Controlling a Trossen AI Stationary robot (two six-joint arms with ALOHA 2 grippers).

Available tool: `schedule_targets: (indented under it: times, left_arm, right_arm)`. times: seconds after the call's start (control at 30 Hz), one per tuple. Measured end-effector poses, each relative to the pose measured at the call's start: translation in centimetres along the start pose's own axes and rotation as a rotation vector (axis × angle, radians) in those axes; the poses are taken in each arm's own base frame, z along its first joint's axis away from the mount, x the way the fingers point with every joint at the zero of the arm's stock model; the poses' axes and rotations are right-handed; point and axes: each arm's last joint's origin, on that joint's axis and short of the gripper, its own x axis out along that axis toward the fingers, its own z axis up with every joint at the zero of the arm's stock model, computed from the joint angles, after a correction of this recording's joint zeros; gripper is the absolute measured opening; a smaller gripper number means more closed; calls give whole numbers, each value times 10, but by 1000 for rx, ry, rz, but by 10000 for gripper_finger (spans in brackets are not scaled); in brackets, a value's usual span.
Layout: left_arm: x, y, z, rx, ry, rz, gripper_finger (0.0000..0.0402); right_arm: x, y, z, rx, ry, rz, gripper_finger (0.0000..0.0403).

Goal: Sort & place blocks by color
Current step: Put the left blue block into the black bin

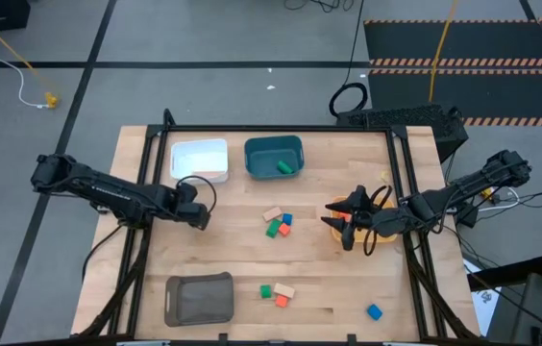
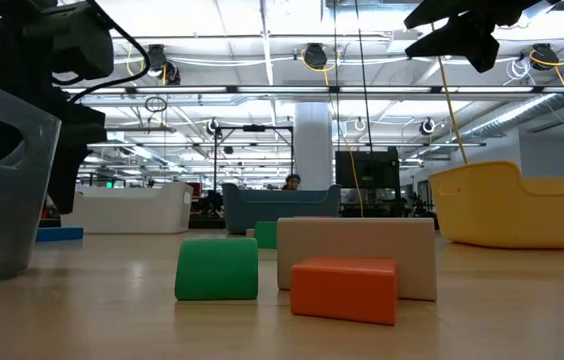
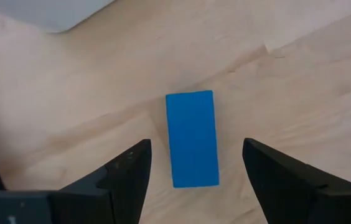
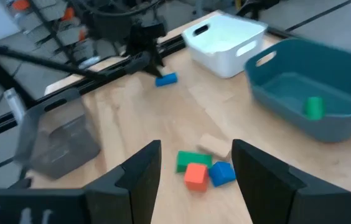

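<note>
My left gripper (image 1: 197, 217) is open, pointing down over a blue brick (image 3: 191, 138) that lies flat on the table between its fingers, apart from both. That brick also shows in the right wrist view (image 4: 166, 79). My right gripper (image 1: 340, 219) is open and empty, hanging above the yellow bin (image 1: 379, 240). Mid-table, a tan (image 4: 216, 145), a green (image 4: 192, 160), a red-orange (image 4: 195, 175) and a blue block (image 4: 223, 173) lie together. Near the front edge sit green (image 2: 217, 268), tan (image 2: 357, 255) and red-orange (image 2: 344, 288) blocks. One green block (image 1: 285, 166) lies in the teal bin (image 1: 261, 154).
The white bin (image 1: 199, 159) stands at the far edge beside the teal one. The grey bin (image 1: 199, 298) is at the near left. A lone blue block (image 1: 375, 311) lies near the front right corner. Bare wood spreads between the block groups.
</note>
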Motion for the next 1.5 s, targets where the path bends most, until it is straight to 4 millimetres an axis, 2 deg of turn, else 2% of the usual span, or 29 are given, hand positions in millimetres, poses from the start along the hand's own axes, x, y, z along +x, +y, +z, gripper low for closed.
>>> schedule_targets:
  times: [0.43, 0.6, 0.8, 1.0, 1.13, 1.3, 1.5]
  left_arm:
    - [20, -8, -8, 55, 8, 132, 255]
    - [21, -8, -8, 68, 15, 131, 255]
    - [36, -1, -13, 8, 70, 72, 255]
    - [34, 1, -14, -30, 70, 74, 254]
    - [33, 0, -13, 4, 62, 33, 219]
    - [32, -1, -13, 21, 62, 13, 131]
    - [31, -1, -13, 36, 63, 0, 130]
  right_arm:
    - [0, 1, 0, -3, 17, 23, 187]
    - [0, 1, -1, -4, 18, 22, 187]
    - [0, 1, -1, -5, 18, 22, 187]
    - [0, 0, -1, 0, 21, 20, 187]
    - [0, 0, -1, 0, 22, 19, 187]
    - [0, 0, -1, 0, 21, 19, 187]
    - [0, 0, -1, -16, 22, 19, 187]
